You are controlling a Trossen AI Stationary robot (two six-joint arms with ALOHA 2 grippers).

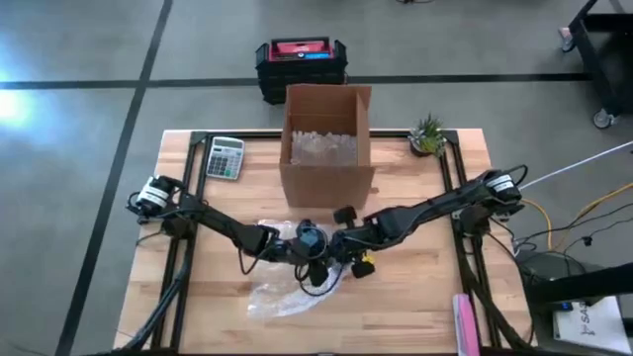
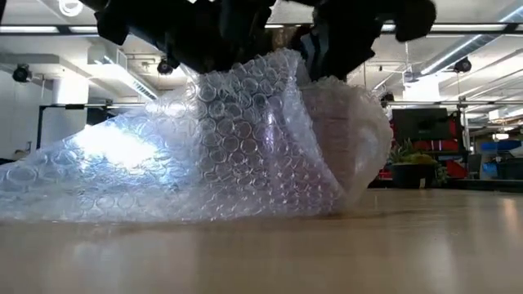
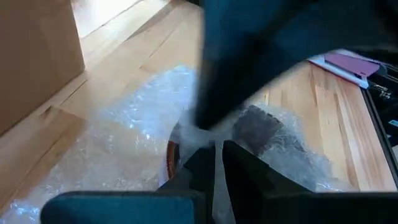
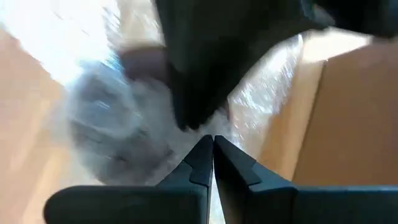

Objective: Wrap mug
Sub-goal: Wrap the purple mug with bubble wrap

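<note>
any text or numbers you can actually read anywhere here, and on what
None can be read.
calculator: keys and display too small.
red and black case: its top label is blurred.
white paper at the table's right corner: printing too small.
cardboard box and bubble wrap: no print visible.

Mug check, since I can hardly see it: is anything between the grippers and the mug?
Yes: the bubble wrap. It is draped over the mug, and both the left gripper and the right gripper are pinched on that wrap, not on the mug.
</note>
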